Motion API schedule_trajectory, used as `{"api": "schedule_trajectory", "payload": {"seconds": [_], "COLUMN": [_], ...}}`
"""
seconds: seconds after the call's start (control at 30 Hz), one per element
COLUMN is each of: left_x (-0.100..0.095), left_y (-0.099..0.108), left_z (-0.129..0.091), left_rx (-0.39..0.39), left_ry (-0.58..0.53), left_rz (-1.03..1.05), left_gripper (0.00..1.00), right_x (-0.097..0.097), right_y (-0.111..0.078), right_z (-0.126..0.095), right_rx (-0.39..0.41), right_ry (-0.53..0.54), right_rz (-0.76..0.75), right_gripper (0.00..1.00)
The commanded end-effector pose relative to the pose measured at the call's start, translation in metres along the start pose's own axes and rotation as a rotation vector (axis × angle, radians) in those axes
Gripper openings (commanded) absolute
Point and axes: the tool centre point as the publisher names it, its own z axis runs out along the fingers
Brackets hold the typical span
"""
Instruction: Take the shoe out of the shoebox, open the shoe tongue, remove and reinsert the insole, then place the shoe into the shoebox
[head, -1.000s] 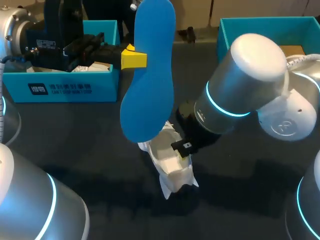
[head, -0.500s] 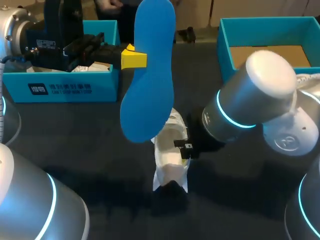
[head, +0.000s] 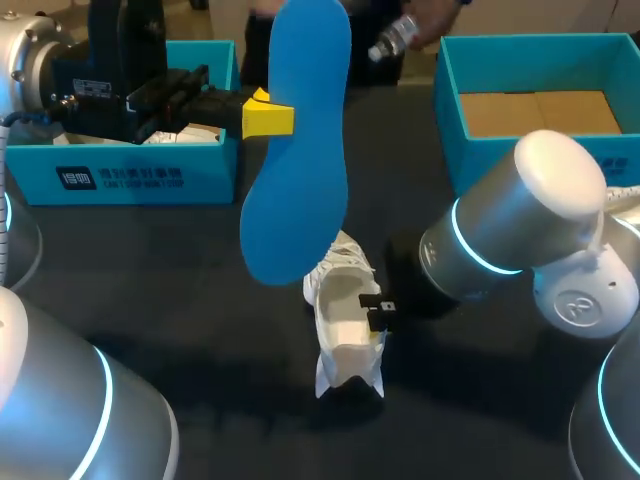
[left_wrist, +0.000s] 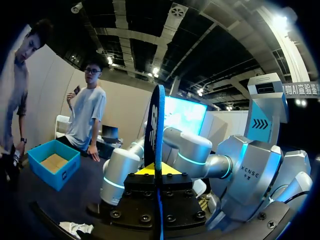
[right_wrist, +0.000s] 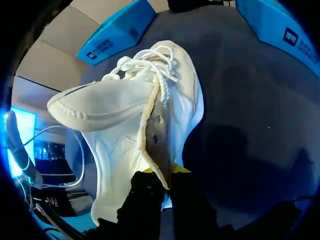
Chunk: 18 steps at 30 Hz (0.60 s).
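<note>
Right tool (head: 376, 322) clamped on white shoe (head: 345, 335) collar, shoe turned and shifted rightward, left tool (head: 265, 117) still pinching blue insole (head: 300, 170).

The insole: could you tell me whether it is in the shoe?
Out: the left hand holds the blue insole aloft, clear of the white shoe.

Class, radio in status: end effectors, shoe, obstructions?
Left end effector shut on blue insole, aloft. Right end effector shut on white shoe, at collar. Nothing seen blocking.
</note>
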Motion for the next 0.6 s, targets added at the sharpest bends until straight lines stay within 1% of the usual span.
{"api": "schedule_trajectory", "payload": {"seconds": [0.03, 0.4, 0.43, 0.47, 0.53, 0.6], "left_x": [-0.0021, -0.0021, -0.0021, -0.0021, -0.0021, -0.0021], "left_y": [-0.0015, -0.0015, -0.0015, -0.0015, -0.0015, -0.0015], "left_z": [0.0009, 0.0009, 0.0009, 0.0009, 0.0009, 0.0009], "left_rx": [-0.004, -0.004, -0.004, -0.004, -0.004, -0.004], "left_ry": [0.004, 0.004, 0.004, 0.004, 0.004, 0.004], "left_rz": [0.0, 0.0, 0.0, 0.0, 0.0, 0.0], "left_gripper": [0.0, 0.0, 0.0, 0.0, 0.0, 0.0], "right_x": [-0.0036, -0.0071, -0.0069, -0.0065, -0.0063, -0.005], "right_y": [-0.0019, -0.0082, -0.0086, -0.0092, -0.0094, -0.009], "right_z": [0.0114, 0.0194, 0.0197, 0.02, 0.0201, 0.0171], "right_rx": [-0.004, -0.016, -0.016, -0.016, -0.013, -0.008], "right_ry": [0.041, 0.058, 0.061, 0.062, 0.066, 0.064], "right_rz": [0.007, 0.01, 0.009, 0.008, 0.009, 0.017], "right_gripper": [0.0, 0.0, 0.06, 0.18, 0.23, 0.35]}}
